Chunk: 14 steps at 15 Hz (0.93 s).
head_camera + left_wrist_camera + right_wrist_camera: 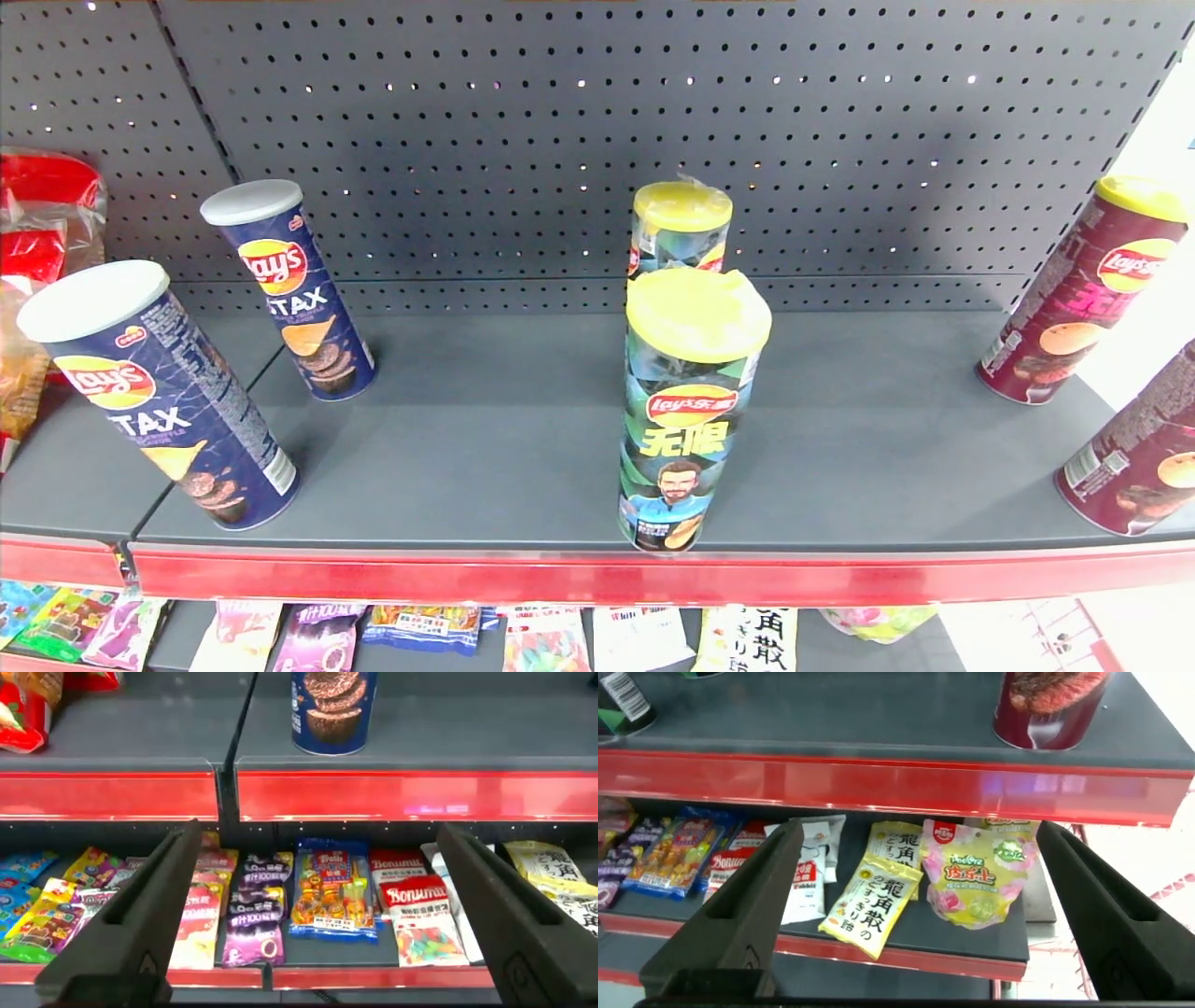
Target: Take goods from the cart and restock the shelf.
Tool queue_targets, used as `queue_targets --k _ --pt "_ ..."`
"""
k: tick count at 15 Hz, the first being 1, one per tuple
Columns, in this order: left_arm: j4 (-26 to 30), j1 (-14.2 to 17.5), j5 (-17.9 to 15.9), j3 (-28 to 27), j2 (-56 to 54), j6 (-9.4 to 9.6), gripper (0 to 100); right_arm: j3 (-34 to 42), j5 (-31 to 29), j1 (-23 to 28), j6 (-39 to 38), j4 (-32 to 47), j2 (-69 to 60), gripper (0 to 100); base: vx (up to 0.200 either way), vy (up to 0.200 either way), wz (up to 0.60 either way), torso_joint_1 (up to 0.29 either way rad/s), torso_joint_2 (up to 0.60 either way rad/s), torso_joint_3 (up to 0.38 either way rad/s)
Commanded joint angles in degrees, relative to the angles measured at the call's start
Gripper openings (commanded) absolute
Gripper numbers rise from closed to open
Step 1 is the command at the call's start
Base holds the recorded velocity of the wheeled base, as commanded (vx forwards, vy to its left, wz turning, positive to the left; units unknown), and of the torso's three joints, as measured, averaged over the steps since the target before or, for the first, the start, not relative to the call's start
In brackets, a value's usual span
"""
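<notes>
On the grey shelf (485, 439) stand several chip cans: two blue ones (159, 401) (289, 289) at the left, two yellow-lidded green ones (686, 411) (680, 229) in the middle, one behind the other, and two maroon ones (1078, 294) (1134, 457) at the right. My left gripper (320, 831) is open and empty, below and in front of the shelf's red edge (411, 793), under a blue can (332, 709). My right gripper (922, 829) is also open and empty, low in front of the red edge (896, 784), beneath a maroon can (1046, 705).
A lower shelf holds several flat snack and candy bags (332, 891) (878, 891). Red bagged goods (42, 243) sit on the neighbouring shelf section at the far left. A grey pegboard (597, 140) backs the shelf. Free space lies between the can groups.
</notes>
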State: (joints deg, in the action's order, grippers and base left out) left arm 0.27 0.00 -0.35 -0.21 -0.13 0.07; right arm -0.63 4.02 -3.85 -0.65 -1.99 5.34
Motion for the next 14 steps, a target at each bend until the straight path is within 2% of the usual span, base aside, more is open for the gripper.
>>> queue_targets --k 1,14 --pt "0.00 0.00 0.00 0.03 0.13 0.01 100 -0.16 1.78 -0.01 1.96 0.32 0.02 100 0.000 0.000 0.00 0.000 0.00 0.000" --pt "0.00 0.00 0.00 0.03 0.13 -0.07 100 -0.24 2.92 -1.16 2.76 0.49 0.29 100 0.000 0.000 0.00 0.000 0.00 0.000"
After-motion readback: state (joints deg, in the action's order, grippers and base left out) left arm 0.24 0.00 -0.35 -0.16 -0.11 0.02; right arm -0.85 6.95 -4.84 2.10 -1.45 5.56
